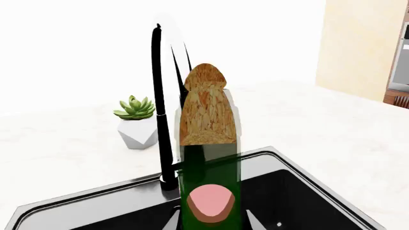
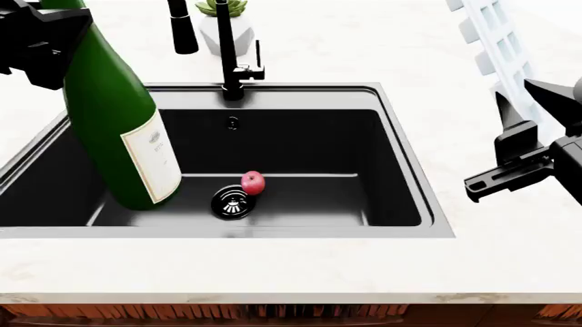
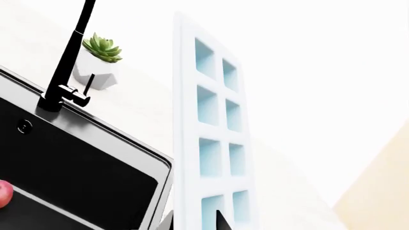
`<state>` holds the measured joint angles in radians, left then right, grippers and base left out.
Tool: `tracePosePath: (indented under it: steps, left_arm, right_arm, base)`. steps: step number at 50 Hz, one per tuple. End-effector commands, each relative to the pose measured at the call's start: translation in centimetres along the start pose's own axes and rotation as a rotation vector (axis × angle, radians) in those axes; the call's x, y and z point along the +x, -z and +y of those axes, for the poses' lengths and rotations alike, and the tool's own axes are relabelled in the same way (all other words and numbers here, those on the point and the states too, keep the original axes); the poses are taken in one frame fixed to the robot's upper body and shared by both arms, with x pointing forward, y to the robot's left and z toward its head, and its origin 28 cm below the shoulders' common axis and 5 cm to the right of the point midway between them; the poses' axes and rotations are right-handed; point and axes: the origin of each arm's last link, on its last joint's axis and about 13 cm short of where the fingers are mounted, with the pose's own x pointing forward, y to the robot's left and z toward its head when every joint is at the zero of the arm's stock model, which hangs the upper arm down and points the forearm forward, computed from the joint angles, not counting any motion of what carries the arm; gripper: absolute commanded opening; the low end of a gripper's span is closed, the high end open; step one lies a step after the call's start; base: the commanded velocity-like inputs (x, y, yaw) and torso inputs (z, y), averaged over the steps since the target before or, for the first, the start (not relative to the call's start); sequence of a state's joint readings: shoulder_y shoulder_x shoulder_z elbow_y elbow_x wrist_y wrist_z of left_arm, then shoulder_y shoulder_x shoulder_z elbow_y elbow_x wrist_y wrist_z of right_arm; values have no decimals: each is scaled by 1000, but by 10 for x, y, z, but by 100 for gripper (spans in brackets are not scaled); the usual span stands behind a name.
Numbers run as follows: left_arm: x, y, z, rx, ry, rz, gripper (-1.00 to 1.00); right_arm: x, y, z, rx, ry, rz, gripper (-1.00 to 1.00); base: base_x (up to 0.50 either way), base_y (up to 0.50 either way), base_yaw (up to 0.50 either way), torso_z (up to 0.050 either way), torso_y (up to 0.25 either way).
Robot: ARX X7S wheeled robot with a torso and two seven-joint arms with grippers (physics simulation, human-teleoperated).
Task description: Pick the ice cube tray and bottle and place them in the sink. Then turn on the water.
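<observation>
White marbled worktop (image 2: 300, 272) surrounds the sink (image 2: 400, 170). Clamped high by the left gripper (image 2: 41, 37), the tilted bottle (image 2: 118, 129) could topple if released; the right gripper (image 2: 532, 133) is clamped on the ice cube tray (image 2: 495, 41).

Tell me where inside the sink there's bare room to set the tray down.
The sink floor right of the drain and apple, out to the right wall, is bare. So is the back strip below the faucet. The left side is crowded: the bottle hangs tilted there in the left tool.
</observation>
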<state>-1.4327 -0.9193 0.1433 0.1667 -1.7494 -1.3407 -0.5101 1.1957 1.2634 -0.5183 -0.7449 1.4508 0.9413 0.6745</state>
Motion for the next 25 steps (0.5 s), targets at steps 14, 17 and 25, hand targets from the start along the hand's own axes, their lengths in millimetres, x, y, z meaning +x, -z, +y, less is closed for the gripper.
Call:
tracePosePath:
  steps: [14, 17, 25]
  left_arm:
    - [1, -3, 1, -2, -11, -20, -100]
    - [2, -3, 1, -1, -10, -19, -100]
    - [2, -3, 1, 1, -9, -17, -100]
  right_arm:
    - [0, -1, -2, -5, 10, -5, -100]
    - [0, 0, -2, -4, 11, -5, -100]
    - [-1, 1, -2, -2, 14, -4, -100]
  base:
    - [19, 500, 0, 0, 1]
    - [22, 500, 0, 0, 0]
    - [19, 500, 0, 1, 1]
